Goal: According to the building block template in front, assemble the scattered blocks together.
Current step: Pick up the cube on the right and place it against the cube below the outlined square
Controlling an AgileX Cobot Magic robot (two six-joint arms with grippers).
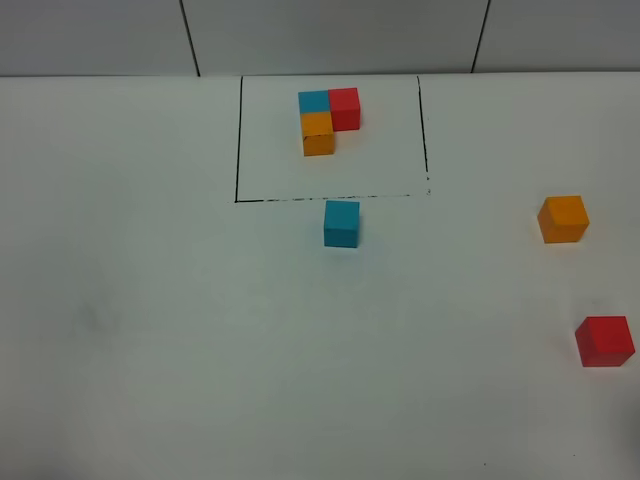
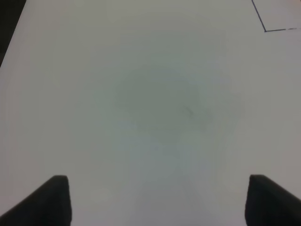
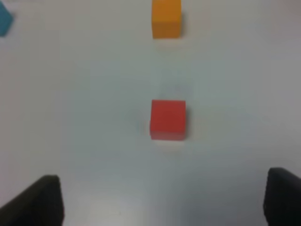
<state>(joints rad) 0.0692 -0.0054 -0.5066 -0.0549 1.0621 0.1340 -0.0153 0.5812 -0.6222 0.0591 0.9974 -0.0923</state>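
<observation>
The left gripper and the right gripper each hover with their two dark jaws spread wide apart, gripping nothing.

A robotics test bench of a laboratory type is indicated. A plain white table is used as the work surface, and a rectangular zone is marked on it in thin black line. The building block template is placed inside this zone. A teal-blue cube, an orange cube and a red cube are laid out apart on the bare surface outside it. The rear is closed off by grey wall panels divided by dark seams. The left gripper and the right gripper are shown by wrist-mounted cameras, jaws spread wide over the table.
</observation>
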